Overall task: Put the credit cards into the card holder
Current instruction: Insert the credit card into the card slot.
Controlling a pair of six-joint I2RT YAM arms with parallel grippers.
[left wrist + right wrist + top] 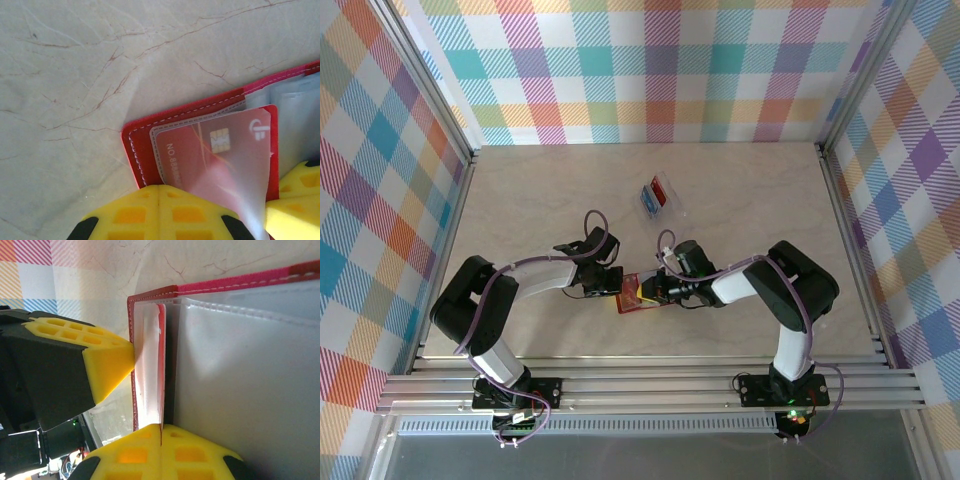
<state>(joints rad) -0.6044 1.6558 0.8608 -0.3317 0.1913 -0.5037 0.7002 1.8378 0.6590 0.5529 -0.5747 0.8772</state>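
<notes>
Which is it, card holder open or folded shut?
Open: the card holder has its inner clear slots exposed, with a red card showing through one.

a pale marbled table [540,200] sits under soft even light, boxed in by pastel plaid walls [650,70] and aluminium frame rails [650,385].

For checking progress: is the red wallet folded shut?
No, the card holder lies open, with a red card showing inside it.
</notes>
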